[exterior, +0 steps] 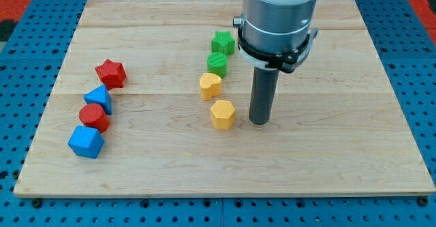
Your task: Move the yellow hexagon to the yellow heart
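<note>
The yellow hexagon [223, 114] lies near the middle of the wooden board. The yellow heart [210, 86] lies just above it and slightly to the left, a small gap apart. My tip [259, 121] rests on the board just to the right of the yellow hexagon, close to it but with a narrow gap showing.
A green cylinder-like block [217, 64] and a green star [223, 43] sit above the heart. At the view's left lie a red star [110, 73], a blue triangle [99, 99], a red cylinder-like block [94, 117] and a blue block [86, 142]. The board's edge [225, 193] meets blue pegboard.
</note>
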Robot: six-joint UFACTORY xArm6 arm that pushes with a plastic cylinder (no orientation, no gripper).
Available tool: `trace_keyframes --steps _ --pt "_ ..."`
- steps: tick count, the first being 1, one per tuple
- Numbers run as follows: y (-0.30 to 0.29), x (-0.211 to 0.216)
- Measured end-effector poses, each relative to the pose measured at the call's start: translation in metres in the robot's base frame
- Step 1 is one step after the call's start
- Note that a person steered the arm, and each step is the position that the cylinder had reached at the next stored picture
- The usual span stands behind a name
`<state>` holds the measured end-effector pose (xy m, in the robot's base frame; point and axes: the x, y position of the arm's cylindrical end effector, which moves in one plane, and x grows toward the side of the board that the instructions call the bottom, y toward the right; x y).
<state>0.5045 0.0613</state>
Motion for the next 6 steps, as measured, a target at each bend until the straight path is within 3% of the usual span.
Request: trace_keyframes --steps 6 --pt "-0.071 0.008"
